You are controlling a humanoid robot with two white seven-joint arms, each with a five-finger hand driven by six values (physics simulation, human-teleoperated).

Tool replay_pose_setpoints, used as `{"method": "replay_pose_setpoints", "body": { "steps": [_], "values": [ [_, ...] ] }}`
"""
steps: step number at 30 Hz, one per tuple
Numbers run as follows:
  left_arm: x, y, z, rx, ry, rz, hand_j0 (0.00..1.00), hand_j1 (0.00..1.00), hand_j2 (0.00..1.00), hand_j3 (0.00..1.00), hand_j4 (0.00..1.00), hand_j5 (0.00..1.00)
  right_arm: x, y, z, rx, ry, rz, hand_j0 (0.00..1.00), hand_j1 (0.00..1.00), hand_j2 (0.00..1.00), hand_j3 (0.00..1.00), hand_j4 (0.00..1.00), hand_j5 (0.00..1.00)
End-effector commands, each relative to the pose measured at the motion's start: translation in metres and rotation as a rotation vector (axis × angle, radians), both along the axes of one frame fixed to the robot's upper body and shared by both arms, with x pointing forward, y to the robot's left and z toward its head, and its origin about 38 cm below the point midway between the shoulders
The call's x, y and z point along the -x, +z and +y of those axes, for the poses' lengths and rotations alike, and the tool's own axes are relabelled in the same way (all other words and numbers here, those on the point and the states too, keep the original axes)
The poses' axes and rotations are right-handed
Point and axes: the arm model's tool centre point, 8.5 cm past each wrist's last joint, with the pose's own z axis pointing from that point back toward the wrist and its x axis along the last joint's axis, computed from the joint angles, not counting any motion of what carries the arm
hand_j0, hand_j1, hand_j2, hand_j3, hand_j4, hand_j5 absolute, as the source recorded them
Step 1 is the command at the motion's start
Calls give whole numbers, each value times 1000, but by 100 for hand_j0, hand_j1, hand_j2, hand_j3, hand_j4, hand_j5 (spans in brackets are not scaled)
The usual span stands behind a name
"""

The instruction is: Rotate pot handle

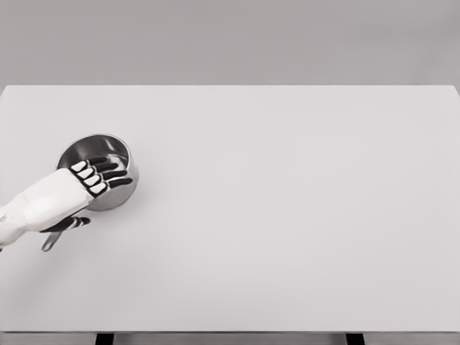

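Note:
A small steel pot (90, 149) stands on the white table (287, 215) at the left. Its handle (50, 240) runs down-left from the pot and is mostly hidden under my hand; only its tip shows. My left hand (97, 180) comes in from the lower left and lies over the pot's near rim. Its dark fingers (111, 172) stretch across the pot's opening, and the thumb (72, 223) points right below the palm, near the handle. The fingers look relaxed, and I cannot see them closed on anything.
The table's front edge (230, 332) runs along the bottom of the view, with two dark legs below it.

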Motion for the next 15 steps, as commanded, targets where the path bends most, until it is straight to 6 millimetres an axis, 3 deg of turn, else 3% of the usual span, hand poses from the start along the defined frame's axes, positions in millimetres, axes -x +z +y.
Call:
{"method": "replay_pose_setpoints", "body": {
  "steps": [1, 10, 15],
  "values": [
    [-2, 8, 5, 7, 16, -22, 100, 100, 100, 100, 100, 100, 0, 0, 0, 0, 0, 0, 100, 100, 100, 100, 100, 100],
    [-4, 15, 12, 14, 37, -42, 100, 100, 100, 100, 100, 100, 0, 0, 0, 0, 0, -1, 100, 100, 100, 100, 100, 100],
    [2, 7, 12, 16, 39, -18, 100, 100, 100, 100, 100, 100, 0, 0, 0, 0, 0, 0, 100, 100, 100, 100, 100, 100]
  ]
}}
